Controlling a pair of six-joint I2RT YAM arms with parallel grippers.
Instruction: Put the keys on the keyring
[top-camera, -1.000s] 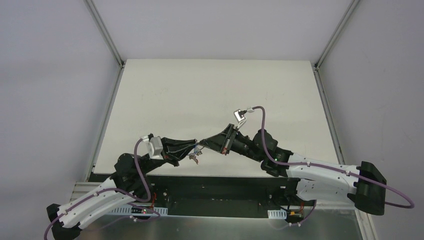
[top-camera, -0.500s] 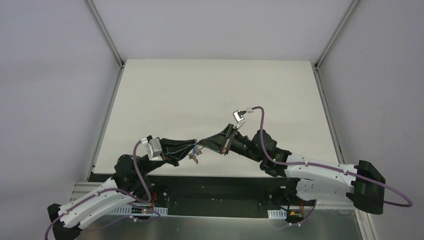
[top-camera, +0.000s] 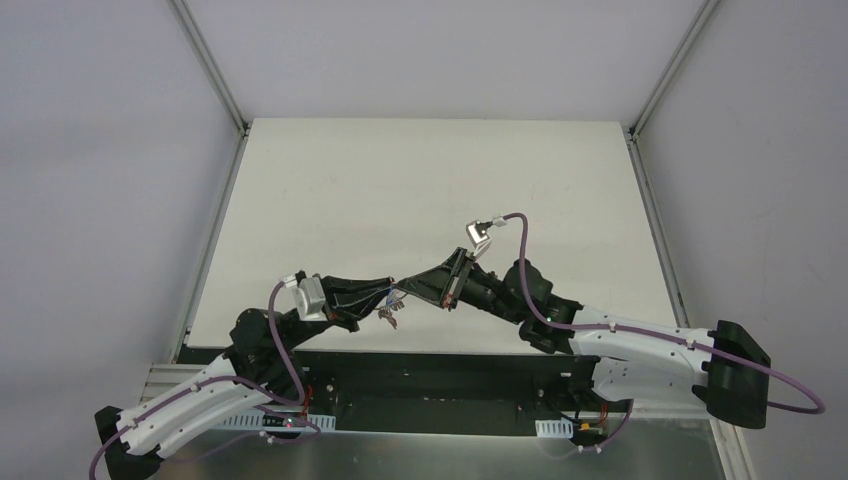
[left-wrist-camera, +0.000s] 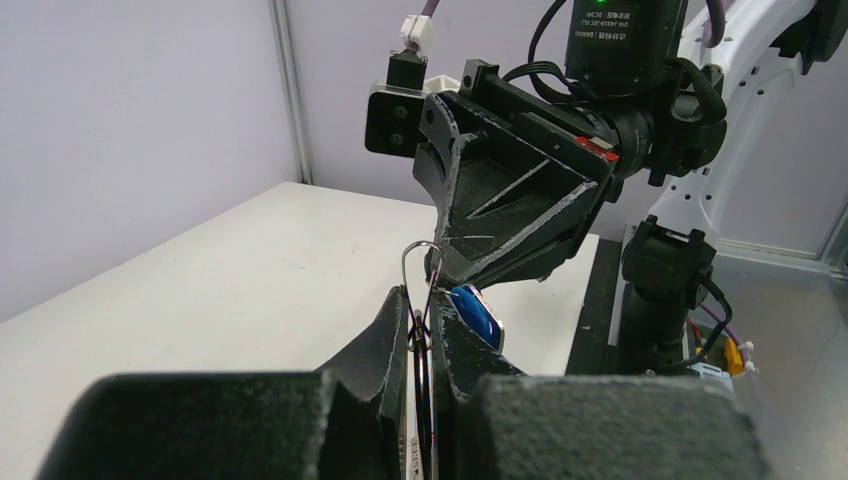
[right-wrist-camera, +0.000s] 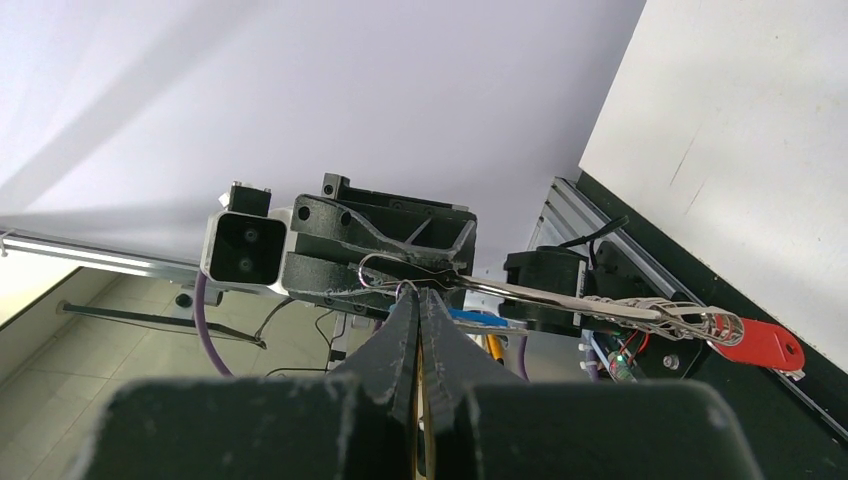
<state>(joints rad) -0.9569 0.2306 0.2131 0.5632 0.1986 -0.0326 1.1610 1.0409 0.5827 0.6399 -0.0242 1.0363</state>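
White tabletop (top-camera: 420, 180), grey walls (top-camera: 100, 150), aluminium corner posts (top-camera: 210, 65). Left pincer (left-wrist-camera: 422, 312) and right pincer (right-wrist-camera: 419, 298) each clamped on keyring (left-wrist-camera: 404, 270).

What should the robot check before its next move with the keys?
1. Left gripper pinching the keyring: ok.
2. Right gripper shut, tip at the keyring: ok.
3. What the right gripper actually pinches: cannot tell.
4. Blue key threaded on the keyring: cannot tell.
5. Red key hanging clear of both grippers: ok.
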